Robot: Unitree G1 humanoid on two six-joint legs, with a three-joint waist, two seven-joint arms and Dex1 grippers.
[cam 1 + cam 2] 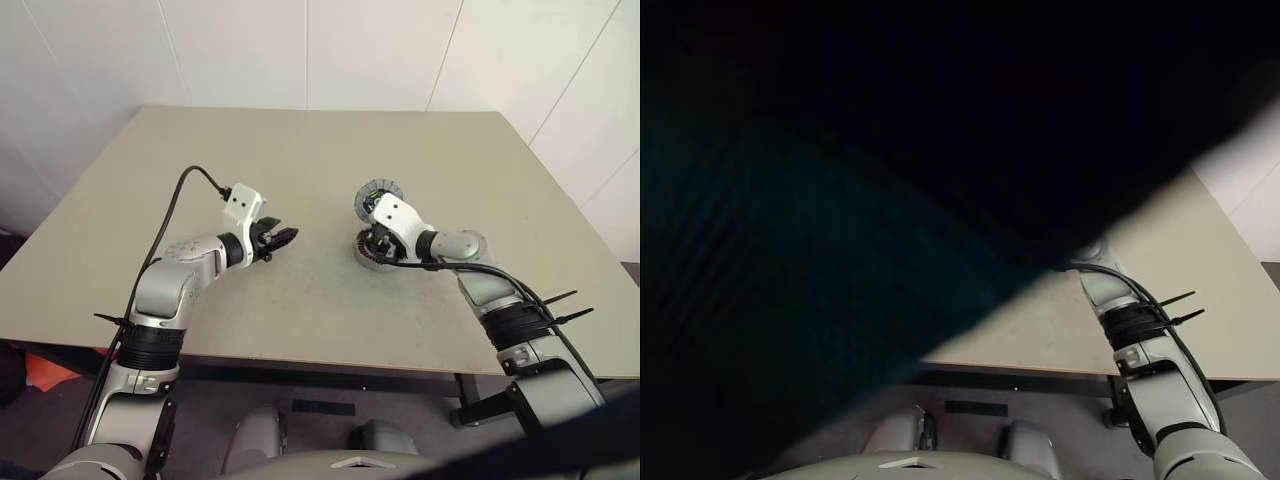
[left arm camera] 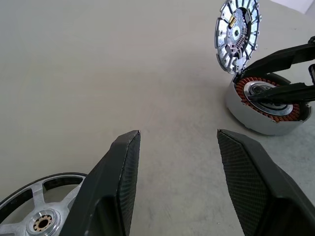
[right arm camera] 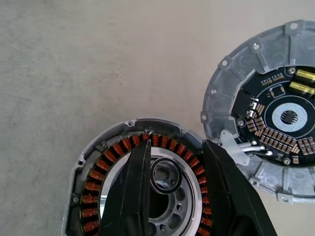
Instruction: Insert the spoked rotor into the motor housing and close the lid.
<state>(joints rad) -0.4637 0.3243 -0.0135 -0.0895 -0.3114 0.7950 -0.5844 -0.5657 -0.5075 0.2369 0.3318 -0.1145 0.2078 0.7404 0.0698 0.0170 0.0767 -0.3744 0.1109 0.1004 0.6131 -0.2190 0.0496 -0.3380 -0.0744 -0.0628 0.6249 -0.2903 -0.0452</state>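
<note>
The motor housing sits on the table with its copper-red windings showing. Its lid stands swung open at the housing's edge, circuit side exposed. My right gripper hangs over the housing's open top with its fingers apart. A small dark metal ring lies between them in the housing's centre. The spoked rotor lies flat on the table, partly hidden under one finger of my left gripper. That gripper is open and holds nothing, and it stands well left of the housing.
The beige table has bare surface between the two grippers and behind them. Its front edge runs just below both arms, and its right edge slants close to the right arm. White walls surround the table.
</note>
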